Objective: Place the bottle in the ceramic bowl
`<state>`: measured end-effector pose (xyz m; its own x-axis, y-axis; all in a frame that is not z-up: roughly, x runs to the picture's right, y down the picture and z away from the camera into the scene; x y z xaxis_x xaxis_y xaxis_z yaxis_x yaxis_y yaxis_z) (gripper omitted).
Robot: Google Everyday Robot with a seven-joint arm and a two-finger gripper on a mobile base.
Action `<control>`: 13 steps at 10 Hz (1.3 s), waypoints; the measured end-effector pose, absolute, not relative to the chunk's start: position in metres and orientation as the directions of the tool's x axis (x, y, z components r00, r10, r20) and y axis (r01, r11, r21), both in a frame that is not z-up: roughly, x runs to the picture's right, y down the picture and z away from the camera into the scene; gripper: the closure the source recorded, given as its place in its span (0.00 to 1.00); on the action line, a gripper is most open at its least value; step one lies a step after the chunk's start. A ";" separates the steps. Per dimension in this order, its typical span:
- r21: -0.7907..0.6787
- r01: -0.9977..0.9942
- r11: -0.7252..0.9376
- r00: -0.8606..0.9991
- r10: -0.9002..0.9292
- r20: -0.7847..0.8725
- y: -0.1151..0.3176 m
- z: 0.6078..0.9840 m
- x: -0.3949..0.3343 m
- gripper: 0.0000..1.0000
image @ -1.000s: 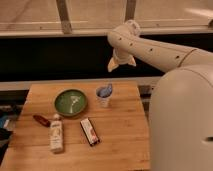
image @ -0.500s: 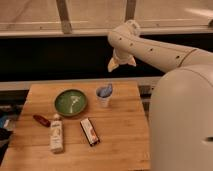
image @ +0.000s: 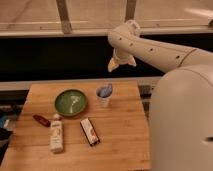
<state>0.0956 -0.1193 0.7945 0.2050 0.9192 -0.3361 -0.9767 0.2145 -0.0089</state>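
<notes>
Presently the bottle (image: 56, 136) is seen lying flat at 7 o'clock from the gripper (image: 121, 62), which is held high and well apart, its grip undeterminable, the long axis set 12-to-6, cap toward the ceramic bowl (image: 58, 103).

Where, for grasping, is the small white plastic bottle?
The bottle lies front-left on the wooden table between dark red object and black bar; gripper hovers above white cup.

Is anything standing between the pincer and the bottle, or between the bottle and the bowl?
Nothing lies between bottle and bowl; they are neighbours. The pincer hangs high above the far side of the table; only the cup stands roughly under its way to the bottle.
</notes>
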 end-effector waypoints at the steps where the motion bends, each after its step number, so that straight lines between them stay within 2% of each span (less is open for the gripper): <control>1: -0.009 -0.977 0.214 0.205 0.919 -0.336 -0.119 0.795 0.096 0.20; 10: -0.008 -0.975 0.221 0.211 0.919 -0.334 -0.119 0.794 0.095 0.20; 13: -0.053 -0.952 0.301 0.302 0.897 -0.322 -0.111 0.785 0.059 0.20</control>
<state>0.0588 -0.1112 0.7848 0.3018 0.8975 -0.3217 -0.9521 0.3013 -0.0528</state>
